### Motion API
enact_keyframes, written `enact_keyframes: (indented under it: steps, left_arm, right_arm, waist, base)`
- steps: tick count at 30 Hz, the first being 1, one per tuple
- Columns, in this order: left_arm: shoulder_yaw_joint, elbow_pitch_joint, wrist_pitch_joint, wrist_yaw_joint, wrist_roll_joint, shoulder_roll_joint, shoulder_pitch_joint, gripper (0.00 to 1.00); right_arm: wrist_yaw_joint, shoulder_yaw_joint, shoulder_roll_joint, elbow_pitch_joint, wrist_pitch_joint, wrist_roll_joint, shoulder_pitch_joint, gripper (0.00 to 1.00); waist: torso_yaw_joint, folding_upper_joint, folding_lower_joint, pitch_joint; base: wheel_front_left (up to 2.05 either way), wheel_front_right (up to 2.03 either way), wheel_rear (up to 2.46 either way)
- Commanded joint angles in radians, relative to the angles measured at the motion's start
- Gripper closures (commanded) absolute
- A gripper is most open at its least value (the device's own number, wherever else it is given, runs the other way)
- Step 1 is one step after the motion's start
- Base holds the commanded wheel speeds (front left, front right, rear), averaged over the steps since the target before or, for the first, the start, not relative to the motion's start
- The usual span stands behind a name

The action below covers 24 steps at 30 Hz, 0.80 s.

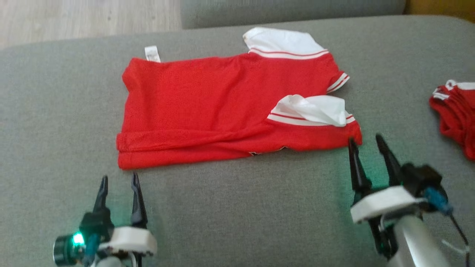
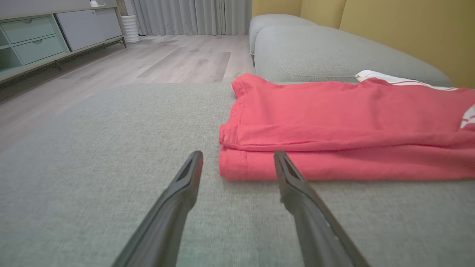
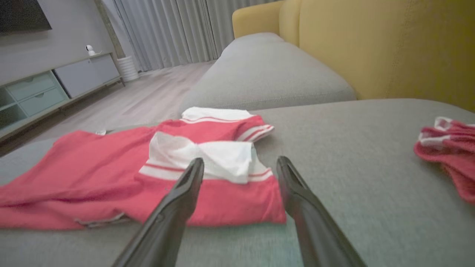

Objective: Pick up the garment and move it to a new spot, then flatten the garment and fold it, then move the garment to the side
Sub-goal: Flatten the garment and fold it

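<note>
Head view: red garment (image 1: 207, 107), judged soft, light and limp, lies part-folded mid sofa cushion (image 1: 241, 207), best pinched at near corners, where left gripper (image 1: 119, 176) and right gripper (image 1: 364, 138) stand, fingers (image 1: 138, 200) parted, empty.

No text, number, brand or sign can be read. A small white label (image 1: 152, 53) is seen in the head view, sewn in at the far edge of the red garment (image 1: 207, 104) and sticking out onto the grey sofa cushion (image 1: 55, 111). Faint grey marks are carried on it, but they are too small and blurred to be made out. In the right wrist view the label appears as a pale scrap at the garment's far edge, and no print can be told there.
</note>
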Motion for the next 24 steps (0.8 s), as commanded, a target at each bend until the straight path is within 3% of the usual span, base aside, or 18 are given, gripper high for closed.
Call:
enact_keyframes:
  steps: [1,13,24]
  left_arm:
    - [0.022,-0.039,-0.005,-0.004,0.013,0.016,0.002,0.00]
    - [0.003,-0.058,-0.005,-0.017,0.015,0.016,0.118,0.00]
    - [-0.022,-0.038,-0.005,-0.036,-0.012,0.016,0.023,0.00]
  right_arm:
    - [-0.001,0.010,0.008,-0.038,-0.011,-0.009,-0.008,0.00]
    - [-0.001,0.001,0.020,-0.022,-0.011,-0.010,0.087,0.00]
    - [-0.001,0.019,0.020,-0.028,-0.011,0.012,0.049,0.00]
  waist:
    - [-0.003,0.0000,0.0002,-0.027]
    - [-0.016,0.0000,0.0002,-0.105]
    - [-0.011,0.0000,0.0002,-0.030]
  base:
    - [0.00,0.00,0.00]
    - [0.00,0.00,0.00]
    - [0.00,0.00,0.00]
